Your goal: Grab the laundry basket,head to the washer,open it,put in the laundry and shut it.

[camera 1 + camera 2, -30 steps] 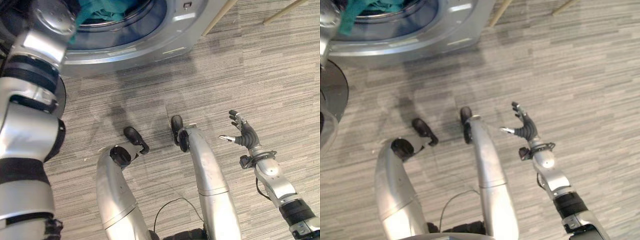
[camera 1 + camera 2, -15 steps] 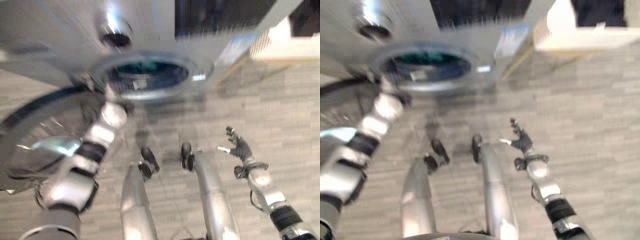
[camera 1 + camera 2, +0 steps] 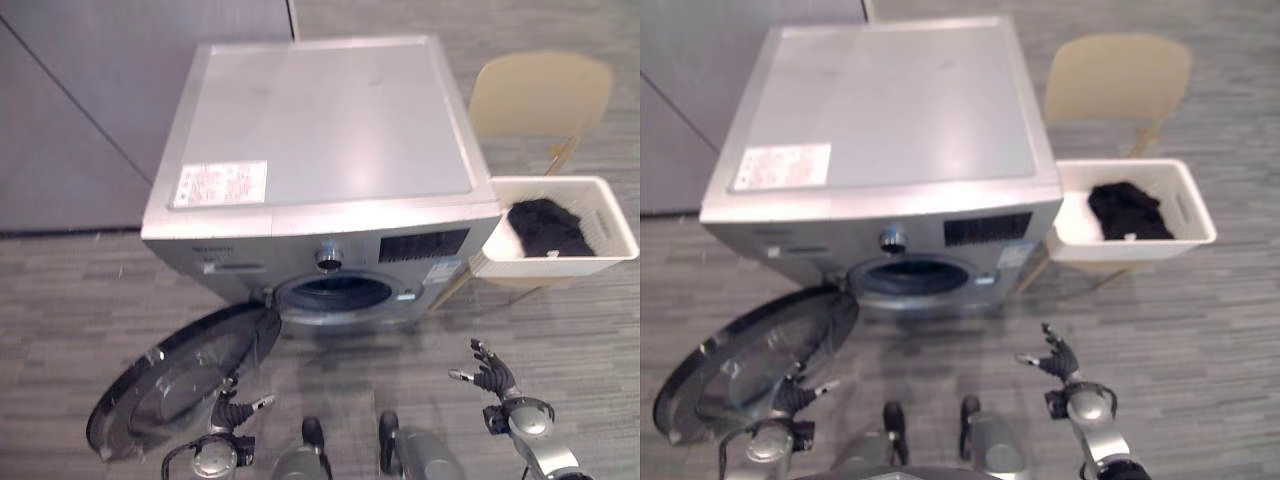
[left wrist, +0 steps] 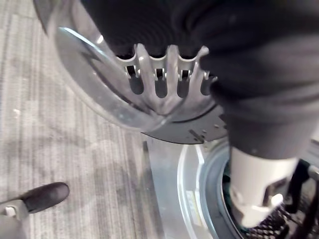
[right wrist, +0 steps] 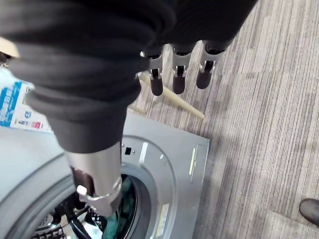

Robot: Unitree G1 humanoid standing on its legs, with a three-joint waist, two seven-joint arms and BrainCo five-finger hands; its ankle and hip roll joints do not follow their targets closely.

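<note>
Grey striped plank floor (image 3: 570, 330) across lower frame and right side. Silver washer (image 3: 320, 140) stands on it at upper centre, back to grey wall. Washer door (image 3: 180, 375) swung open at lower left, low over floor. Pale wooden chair (image 3: 540, 95) stands on floor at upper right, just beside washer. White laundry basket (image 3: 600, 262) with dark clothes (image 3: 545, 228) sits on chair seat, right of washer front.

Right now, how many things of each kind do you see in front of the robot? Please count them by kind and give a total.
Washers: 1, the washer, its door swung open.
Baskets: 1, the white laundry basket, with dark laundry inside.
Chairs: 1, the beige chair under the basket.
Robot hands: 2, the left hand and the right hand, both open.
Total: 5.
</note>
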